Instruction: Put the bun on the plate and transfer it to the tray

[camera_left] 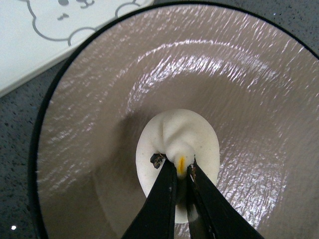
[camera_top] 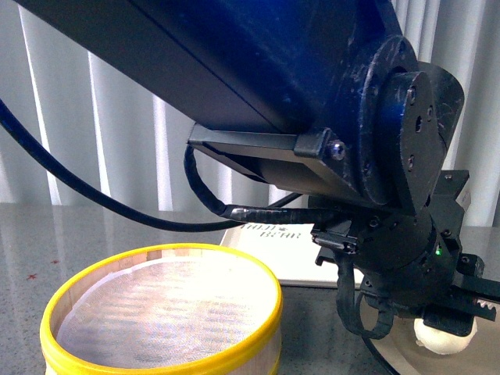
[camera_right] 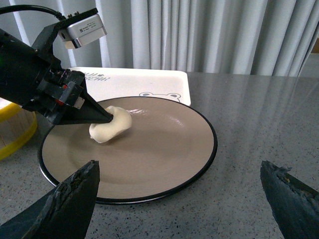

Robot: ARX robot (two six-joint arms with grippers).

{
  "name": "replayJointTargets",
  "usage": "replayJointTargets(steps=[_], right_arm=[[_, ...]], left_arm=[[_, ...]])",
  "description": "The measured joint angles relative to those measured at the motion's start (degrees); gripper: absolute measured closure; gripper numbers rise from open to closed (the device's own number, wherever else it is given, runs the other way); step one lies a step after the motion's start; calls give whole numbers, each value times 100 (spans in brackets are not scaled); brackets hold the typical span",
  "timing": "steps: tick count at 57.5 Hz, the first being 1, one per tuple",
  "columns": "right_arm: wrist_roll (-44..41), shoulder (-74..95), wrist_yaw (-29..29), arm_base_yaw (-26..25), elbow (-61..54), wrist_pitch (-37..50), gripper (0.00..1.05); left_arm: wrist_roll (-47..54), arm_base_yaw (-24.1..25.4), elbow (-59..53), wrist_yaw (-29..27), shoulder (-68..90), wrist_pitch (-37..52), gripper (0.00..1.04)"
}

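Note:
The white bun [camera_left: 177, 144] rests on the beige inside of the black-rimmed plate [camera_left: 249, 99]. My left gripper [camera_left: 182, 170] is shut on the bun's twisted top. In the right wrist view the left gripper [camera_right: 107, 118] pinches the bun [camera_right: 110, 127] over the plate [camera_right: 164, 149]. My right gripper [camera_right: 182, 194] is open and empty, hovering before the plate's near rim. The cream tray [camera_right: 129, 82] with a bear drawing lies just behind the plate. In the front view the bun [camera_top: 445, 337] shows under the left arm at lower right.
A yellow-rimmed steamer basket [camera_top: 156, 312] with a mesh liner stands left of the plate, also in the right wrist view [camera_right: 12, 134]. The grey speckled table [camera_right: 264, 119] extends right. White curtains hang behind. The left arm's dark body [camera_top: 312, 94] blocks much of the front view.

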Motion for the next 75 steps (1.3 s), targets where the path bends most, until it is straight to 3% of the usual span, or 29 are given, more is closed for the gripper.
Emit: replayJointTargets(steps=[22,41,55,67,75], right_arm=[[0,0,0,0,0,0,9],[0,0,0,0,0,0,9],[0,0,0,0,0,0,9],[0,0,0,0,0,-2,9],[0,0,0,0,0,-2,9]], left_arm=[[-310,-256,142,96,116,-190,98],[-859,-302,385,-79,245,-302,52],[-1390,-219,754,-188,376,-400,5],[-1687,-9,837,-136,319,-321,7],[-1958,435,699,-409,17,-28,7]])
